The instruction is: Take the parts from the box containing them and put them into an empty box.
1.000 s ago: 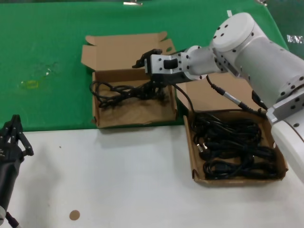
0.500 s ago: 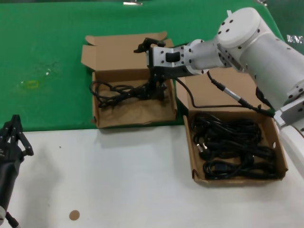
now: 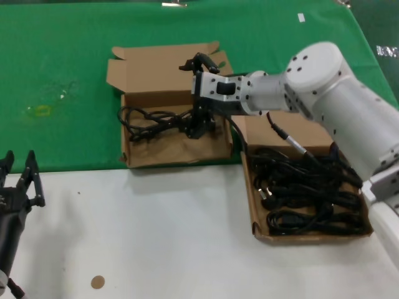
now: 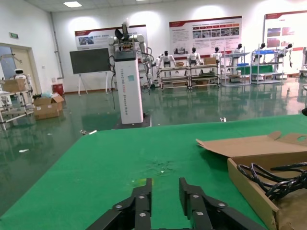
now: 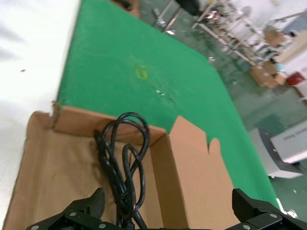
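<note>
1. I am holding the right gripper (image 3: 198, 124) over the far box (image 3: 176, 152), the one that started empty; its jaws are standing wide apart, gripping nothing, with one bundled black cable (image 3: 156, 121) lying under them along the box's back wall.
2. I am judging the task barely begun: a single cable is sitting in the far box, while the near box (image 3: 255, 215) at my right, the source, is holding a thick tangle of black cables (image 3: 305, 193) that still need moving.
3. I am keeping the left gripper (image 3: 17, 190) parked in the air at the near left edge of the white table (image 3: 174, 249), well apart from both boxes; its jaws are standing slightly open on nothing.
4. I am finding no brand or label on the boxes or cables; the wall posters seen from the left wrist camera are too small to read.
</note>
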